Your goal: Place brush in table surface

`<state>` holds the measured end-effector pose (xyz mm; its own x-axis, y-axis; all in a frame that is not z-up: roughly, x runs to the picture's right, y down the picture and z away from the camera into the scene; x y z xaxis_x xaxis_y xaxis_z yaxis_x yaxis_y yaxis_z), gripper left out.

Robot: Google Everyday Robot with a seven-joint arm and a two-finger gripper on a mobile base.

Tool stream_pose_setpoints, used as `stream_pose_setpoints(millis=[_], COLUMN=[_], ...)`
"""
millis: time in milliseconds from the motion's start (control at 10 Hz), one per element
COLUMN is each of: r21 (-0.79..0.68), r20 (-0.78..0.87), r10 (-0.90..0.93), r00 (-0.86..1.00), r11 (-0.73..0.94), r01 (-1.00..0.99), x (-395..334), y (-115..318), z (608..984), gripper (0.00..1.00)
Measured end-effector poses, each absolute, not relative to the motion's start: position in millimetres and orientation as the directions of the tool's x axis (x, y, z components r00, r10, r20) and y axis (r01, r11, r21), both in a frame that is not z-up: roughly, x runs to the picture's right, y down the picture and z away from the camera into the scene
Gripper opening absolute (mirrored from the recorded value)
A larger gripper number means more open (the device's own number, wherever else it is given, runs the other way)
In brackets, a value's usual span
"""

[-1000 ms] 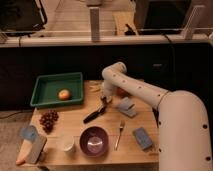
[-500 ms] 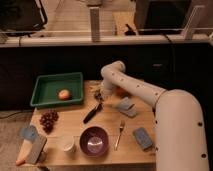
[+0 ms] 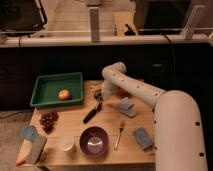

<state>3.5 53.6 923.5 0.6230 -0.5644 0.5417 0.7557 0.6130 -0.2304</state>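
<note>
The brush [image 3: 92, 112] is a slim black stick lying slanted on the light wooden table surface [image 3: 107, 125]. Its lower end points toward the front left, and its upper end reaches up to my gripper [image 3: 99, 96]. The gripper hangs low over the middle of the table's back half, right at the brush's upper end. I cannot tell whether it still touches the brush. The bristle head is hidden at the gripper.
A green tray [image 3: 50, 85] at the back left holds an orange fruit [image 3: 63, 94]. Grapes [image 3: 48, 120], a white cup [image 3: 66, 143], a purple bowl [image 3: 94, 141], a silver fork [image 3: 119, 134] and blue sponges [image 3: 142, 137] [image 3: 125, 106] lie around. My white arm [image 3: 145, 95] crosses the right side.
The gripper has stayed at about the same place over the table. The brush stays slanted on the wood beneath it, almost where it was.
</note>
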Motion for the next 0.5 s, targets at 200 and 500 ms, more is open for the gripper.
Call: stream_pose_setpoints(millis=[200,500], r21=[-0.184,-0.121], r20=[0.543,0.561], r10=[-0.568,-0.556], r00=[0.619,0.613], r11=[0.639,0.678], r01=[0.747,0.725], x=[0,4], y=[42,33], z=[904,886], gripper=[0.42,0.72])
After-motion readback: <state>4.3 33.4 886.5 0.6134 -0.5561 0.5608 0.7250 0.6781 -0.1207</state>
